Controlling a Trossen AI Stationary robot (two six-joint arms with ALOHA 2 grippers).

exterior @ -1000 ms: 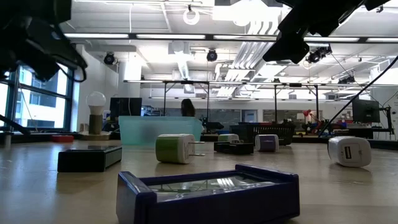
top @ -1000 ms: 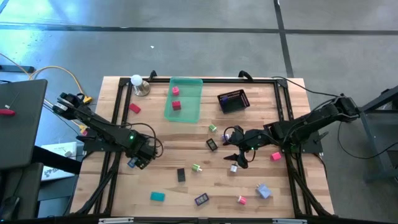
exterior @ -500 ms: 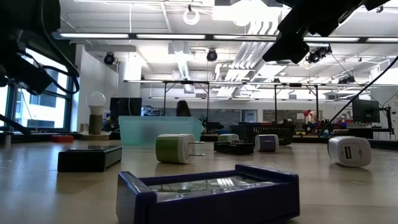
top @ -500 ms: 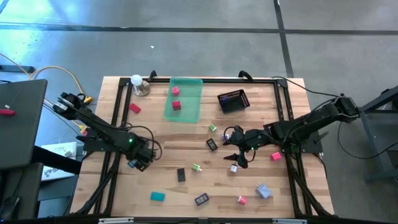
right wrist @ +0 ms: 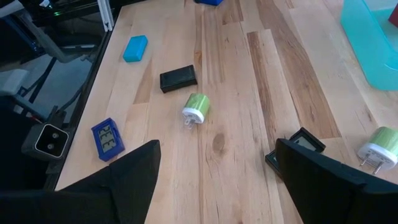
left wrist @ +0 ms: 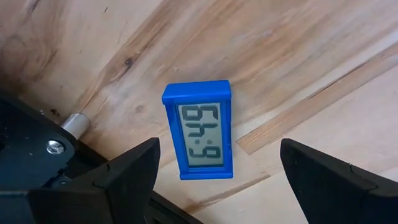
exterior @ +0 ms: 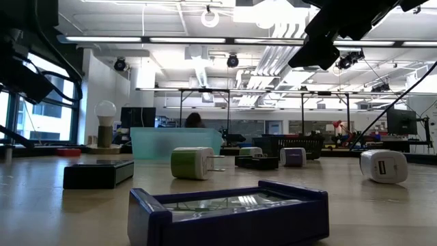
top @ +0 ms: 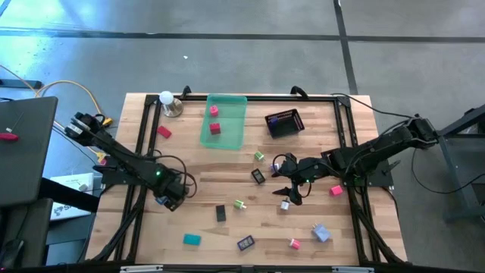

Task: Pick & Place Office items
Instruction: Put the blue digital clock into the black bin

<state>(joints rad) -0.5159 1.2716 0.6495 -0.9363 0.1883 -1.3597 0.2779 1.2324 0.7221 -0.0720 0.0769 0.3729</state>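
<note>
Small office items lie scattered on the wooden table. A blue digital clock lies flat, face up, near the table's left rail. My left gripper hangs open above it, pointing down, a finger on either side and touching nothing; in the high view this gripper is at the left. My right gripper stands open right of centre, above a white plug. Nearby lie a green plug, a black block, a teal piece and a second blue clock.
A translucent green tray with two red-pink pieces stands at the back, with a black mesh basket to its right. A bulb lamp stands at the far left corner. Pink pieces and a lavender piece lie at the right.
My left gripper has sunk a little toward the blue clock and drifted slightly toward the table's front edge, staying open. My right arm has kept still.
</note>
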